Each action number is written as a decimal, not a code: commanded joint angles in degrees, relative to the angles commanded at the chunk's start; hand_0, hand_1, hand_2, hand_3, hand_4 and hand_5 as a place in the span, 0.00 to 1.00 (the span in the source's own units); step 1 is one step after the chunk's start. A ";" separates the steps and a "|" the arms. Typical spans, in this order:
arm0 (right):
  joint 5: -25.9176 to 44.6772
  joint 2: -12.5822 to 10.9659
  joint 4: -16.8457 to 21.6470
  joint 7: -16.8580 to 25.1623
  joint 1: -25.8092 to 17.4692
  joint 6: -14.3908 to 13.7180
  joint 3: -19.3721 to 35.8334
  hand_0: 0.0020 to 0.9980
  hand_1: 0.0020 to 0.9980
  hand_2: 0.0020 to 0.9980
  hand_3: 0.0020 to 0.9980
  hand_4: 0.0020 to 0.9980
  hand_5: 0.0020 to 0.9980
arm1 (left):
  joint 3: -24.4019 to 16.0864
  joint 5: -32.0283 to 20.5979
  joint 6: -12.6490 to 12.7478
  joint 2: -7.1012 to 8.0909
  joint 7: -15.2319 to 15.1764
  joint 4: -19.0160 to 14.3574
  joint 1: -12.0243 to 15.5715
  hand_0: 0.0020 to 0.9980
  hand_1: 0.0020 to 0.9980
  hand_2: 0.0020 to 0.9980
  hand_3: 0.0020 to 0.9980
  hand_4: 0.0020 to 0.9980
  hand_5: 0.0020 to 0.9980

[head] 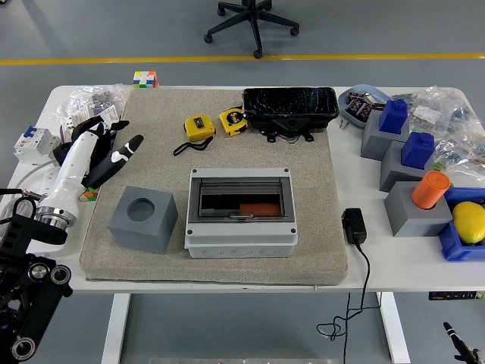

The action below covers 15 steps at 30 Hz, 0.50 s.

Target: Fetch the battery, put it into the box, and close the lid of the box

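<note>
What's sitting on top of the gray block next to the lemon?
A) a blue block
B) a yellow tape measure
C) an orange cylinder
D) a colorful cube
C: an orange cylinder stands on the gray block just left of the lemon, which lies in a blue bin.
</note>
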 joint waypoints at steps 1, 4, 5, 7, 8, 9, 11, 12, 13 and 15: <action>0.00 -0.01 -0.01 0.00 0.01 0.00 0.00 0.82 0.82 0.79 0.82 1.00 1.00 | 0.02 0.01 -0.03 -0.01 0.01 -0.02 -0.01 0.95 0.92 0.80 0.77 1.00 1.00; 0.12 0.01 0.04 0.01 -0.03 -0.01 -0.18 0.82 0.82 0.79 0.82 1.00 1.00 | 0.10 0.02 -0.02 -0.01 -0.01 -0.09 0.00 0.95 0.92 0.80 0.77 1.00 1.00; 0.10 0.02 0.05 0.02 -0.03 -0.01 -0.17 0.82 0.82 0.79 0.82 1.00 1.00 | 0.08 0.03 -0.02 -0.04 -0.01 -0.09 0.01 0.95 0.92 0.80 0.77 1.00 1.00; 0.06 0.04 0.05 0.03 -0.02 -0.02 -0.09 0.82 0.82 0.79 0.82 1.00 1.00 | 0.02 0.04 0.02 -0.05 -0.03 -0.11 0.03 0.95 0.92 0.80 0.76 1.00 1.00; 0.06 0.06 0.06 0.04 -0.01 -0.03 -0.07 0.82 0.82 0.79 0.82 1.00 1.00 | 0.01 0.03 0.04 -0.02 -0.06 -0.14 0.03 0.95 0.92 0.80 0.76 1.00 1.00; 0.08 0.06 0.07 0.05 0.00 -0.03 -0.08 0.82 0.82 0.79 0.82 1.00 1.00 | 0.01 0.02 0.06 0.00 -0.08 -0.16 0.01 0.95 0.92 0.80 0.76 1.00 1.00; 0.10 0.03 0.05 0.04 0.06 -0.03 -0.12 0.82 0.82 0.79 0.82 1.00 1.00 | -0.03 0.03 0.05 0.02 -0.08 -0.17 -0.07 0.95 0.92 0.80 0.76 1.00 1.00; 0.08 0.04 0.04 0.04 0.07 -0.03 -0.08 0.82 0.82 0.79 0.82 1.00 1.00 | -0.04 0.02 0.06 0.02 -0.10 -0.17 -0.08 0.95 0.92 0.80 0.76 1.00 1.00; 0.10 0.04 0.04 0.04 0.05 -0.03 -0.09 0.82 0.82 0.78 0.82 1.00 1.00 | -0.05 0.03 0.07 0.02 -0.11 -0.16 -0.07 0.95 0.92 0.80 0.76 1.00 1.00; 0.14 0.02 0.02 0.03 0.01 -0.02 -0.19 0.82 0.82 0.78 0.82 1.00 1.00 | -0.07 0.06 0.06 0.00 -0.08 -0.14 -0.05 0.95 0.92 0.80 0.76 1.00 1.00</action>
